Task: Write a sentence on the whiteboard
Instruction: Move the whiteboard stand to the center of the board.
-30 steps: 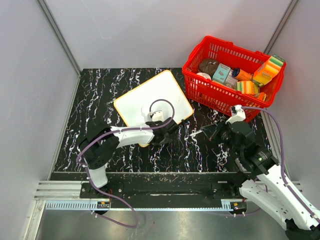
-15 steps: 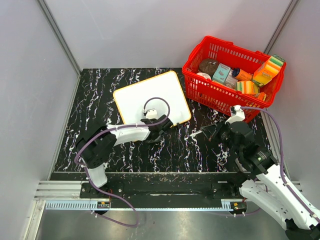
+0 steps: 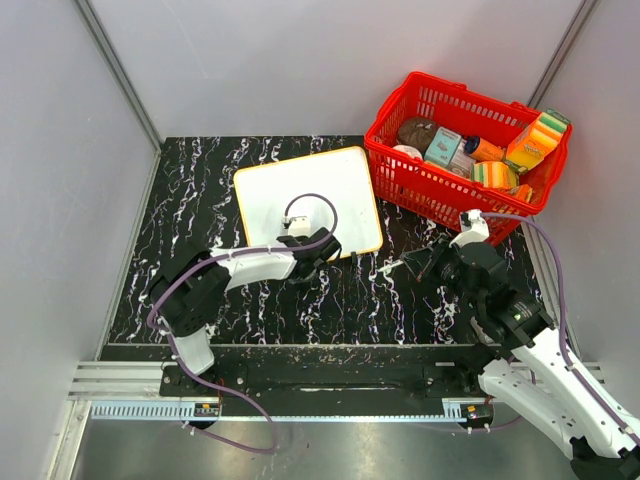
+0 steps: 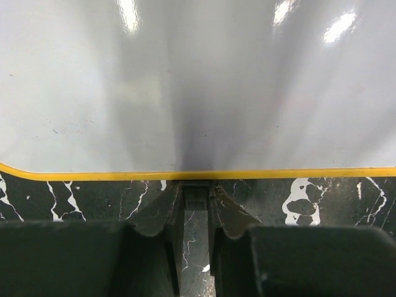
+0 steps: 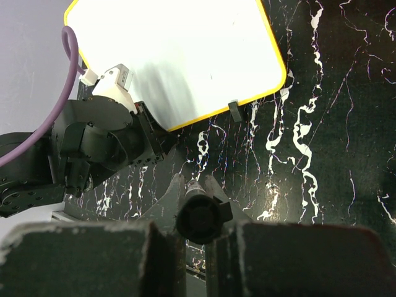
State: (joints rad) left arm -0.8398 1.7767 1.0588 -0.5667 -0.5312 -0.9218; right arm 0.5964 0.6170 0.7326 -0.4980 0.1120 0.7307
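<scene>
Right hand (image 5: 197,185): closed on a dark marker (image 5: 199,213). Left hand (image 4: 195,190): fingers drawn nearly together at the near rim of the whiteboard (image 3: 290,185); whether it grips anything I cannot tell. Whiteboard: flat on the surface (image 3: 200,200), long axis running across, ahead and left of my marker hand, with the left hand nearer. Bare surface lies between marker and board. Red basket (image 3: 392,175) sits just beside the board's right edge.

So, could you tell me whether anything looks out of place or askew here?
The whiteboard lies slightly skewed to the table's edges, and a small dark piece is attached to its near rim. Otherwise nothing stands out.
</scene>
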